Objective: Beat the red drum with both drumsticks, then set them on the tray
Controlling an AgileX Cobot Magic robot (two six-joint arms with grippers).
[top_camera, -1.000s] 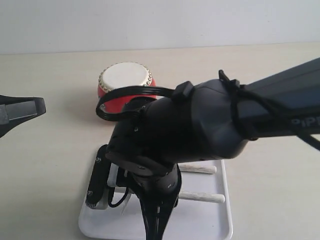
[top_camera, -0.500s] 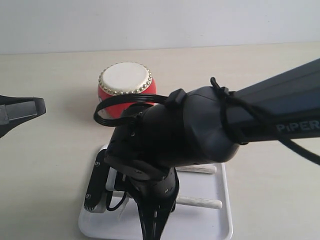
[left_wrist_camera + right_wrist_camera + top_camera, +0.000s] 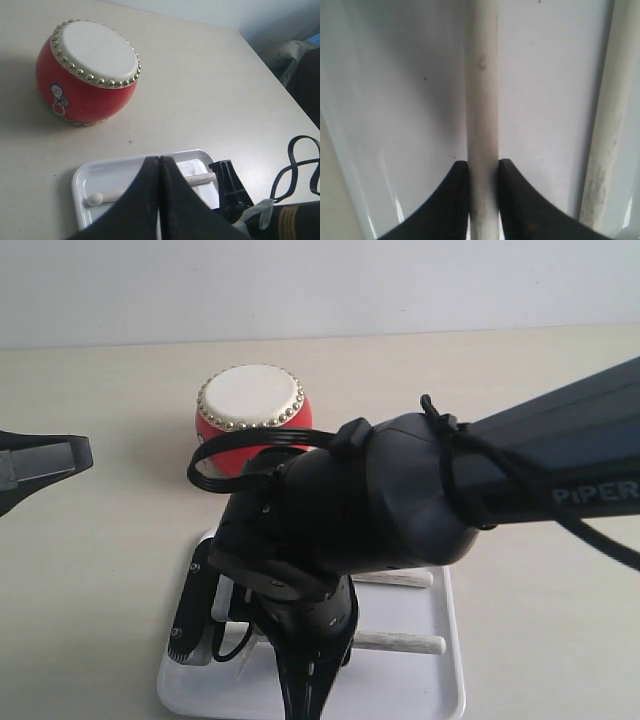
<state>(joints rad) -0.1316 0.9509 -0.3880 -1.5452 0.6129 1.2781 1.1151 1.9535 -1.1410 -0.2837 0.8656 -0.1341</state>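
Our right claw [image 3: 482, 169] clamps a drumstick [image 3: 481, 85] over the tray [image 3: 390, 100]; we see our left claw [image 3: 159, 167] pinched together, empty

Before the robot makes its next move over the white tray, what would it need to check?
1. Right gripper closed on the held drumstick: ok, fingers press both sides.
2. Held drumstick over the tray: ok.
3. Held drumstick touching the tray floor: cannot tell.
4. Second drumstick lying in the tray, apart from the held one: ok.
5. Left gripper empty, off to the tray's side: ok, shut on nothing.
6. Red drum clear of the tray: ok, beyond its far edge.
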